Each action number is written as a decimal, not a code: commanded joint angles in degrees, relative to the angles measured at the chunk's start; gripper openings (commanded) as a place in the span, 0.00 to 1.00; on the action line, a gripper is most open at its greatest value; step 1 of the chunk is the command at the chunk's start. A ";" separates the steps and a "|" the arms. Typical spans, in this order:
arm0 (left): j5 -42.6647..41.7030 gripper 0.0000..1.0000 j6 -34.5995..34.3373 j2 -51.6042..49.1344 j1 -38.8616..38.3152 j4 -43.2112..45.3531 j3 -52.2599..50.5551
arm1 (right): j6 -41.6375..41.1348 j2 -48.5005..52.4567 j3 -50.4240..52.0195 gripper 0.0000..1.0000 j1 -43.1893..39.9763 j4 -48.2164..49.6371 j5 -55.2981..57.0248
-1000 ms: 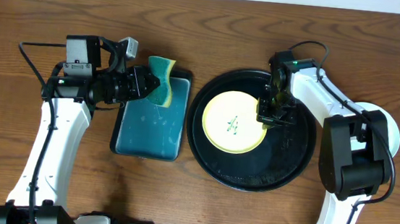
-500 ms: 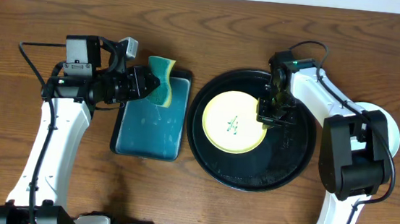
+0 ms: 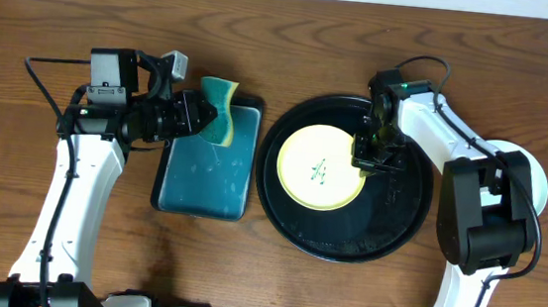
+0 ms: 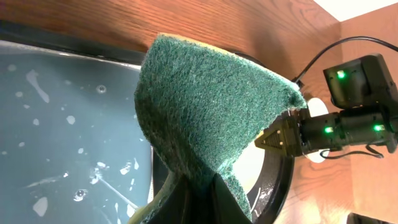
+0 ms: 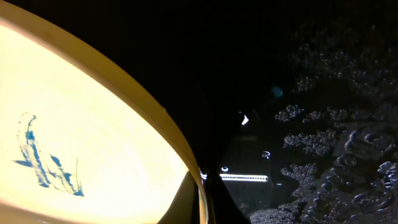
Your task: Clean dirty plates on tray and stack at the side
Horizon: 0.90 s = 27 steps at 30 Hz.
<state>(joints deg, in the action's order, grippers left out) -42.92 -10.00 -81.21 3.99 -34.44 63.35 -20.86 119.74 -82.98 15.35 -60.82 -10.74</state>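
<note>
You hold: scribbled yellow plate on black tray, rim pinched by right gripper; sponge clamped in left gripper, table's left side; wiping, stacking outstanding.

Even, soft light covers the brown wooden table overhead, shadows faint, everything sharp. The right wrist view is dark — the large round black tray swallows detail beside the glowing pale yellow round plate.

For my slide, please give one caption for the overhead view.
Left hand holds the sponge above the teal tray; right hand pinches the yellow plate's rim in the black tray.
</note>
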 commanded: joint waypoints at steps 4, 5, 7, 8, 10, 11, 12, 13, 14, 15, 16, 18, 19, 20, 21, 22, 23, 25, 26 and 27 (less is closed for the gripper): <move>1.18 0.08 1.40 0.26 0.17 0.20 -0.15 | -1.81 0.81 0.28 0.01 -0.13 0.26 6.03; 1.66 0.08 1.40 0.09 0.17 0.04 -0.13 | -1.81 0.81 0.28 0.01 -0.13 0.28 6.03; 2.29 0.07 1.40 -0.22 0.15 -0.20 -0.15 | -1.81 0.81 0.28 0.01 -0.13 0.31 6.03; 2.71 0.07 1.40 -0.39 0.15 -0.33 -0.15 | -1.81 0.81 0.28 0.01 -0.13 0.31 6.03; 4.76 0.08 1.38 -0.79 0.02 -0.94 -0.15 | -1.81 0.81 0.28 0.01 -0.13 0.35 6.03; 5.68 0.07 1.38 -0.87 -0.17 -1.16 -0.15 | -1.81 0.81 0.28 0.01 -0.13 0.35 6.01; 7.08 0.08 1.38 -1.16 -0.50 -1.53 -0.15 | -1.81 0.81 0.28 0.01 -0.13 0.35 6.01; 8.13 0.07 1.36 -1.40 -0.83 -1.81 -0.15 | -1.81 0.81 0.28 0.01 -0.13 0.37 6.03; 9.07 0.08 1.33 -1.66 -1.27 -2.03 -0.15 | -1.81 0.81 0.28 0.01 -0.13 0.37 6.03; 9.94 0.07 1.33 -1.99 -1.77 -2.25 -0.15 | -1.81 0.81 0.28 0.01 -0.13 0.35 6.01; 11.08 0.08 1.20 -2.43 -2.45 -2.47 -0.15 | -1.81 0.81 0.28 0.01 -0.13 0.35 6.01; 13.51 0.07 1.16 -3.41 -3.82 -2.82 -0.15 | -1.81 0.81 0.28 0.01 -0.13 0.35 6.01; 14.86 0.07 1.16 -3.96 -4.61 -3.04 -0.15 | -1.81 0.81 0.28 0.01 -0.13 0.35 6.01; 16.37 0.07 1.16 -4.63 -5.38 -3.19 -0.15 | -1.81 0.81 0.28 0.01 -0.13 0.33 6.01; 18.32 0.07 1.14 -5.46 -6.29 -3.43 -0.15 | -1.81 0.81 0.28 0.01 -0.13 0.33 6.01; 20.26 0.08 1.14 -6.12 -7.13 -3.74 -0.15 | -1.81 0.81 0.28 0.01 -0.13 0.31 6.01; 22.82 0.07 0.76 -6.88 -7.91 -4.09 -0.15 | -1.81 0.81 0.28 0.01 -0.13 0.26 6.01; 30.45 0.08 -2.73 -8.76 -9.66 -5.40 -0.15 | -1.81 0.81 0.28 0.01 -0.13 0.15 6.01; 33.53 0.07 -4.26 -9.51 -10.27 -6.01 -0.15 | -1.81 0.81 0.28 0.01 -0.13 0.15 6.01; 36.13 0.08 -5.55 -10.14 -10.84 -6.64 -0.15 | -1.81 0.81 0.28 0.01 -0.13 0.17 6.01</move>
<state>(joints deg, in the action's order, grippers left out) -19.53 -11.40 -89.47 -5.37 -39.83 63.33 -20.88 119.74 -82.98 15.35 -60.82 -10.74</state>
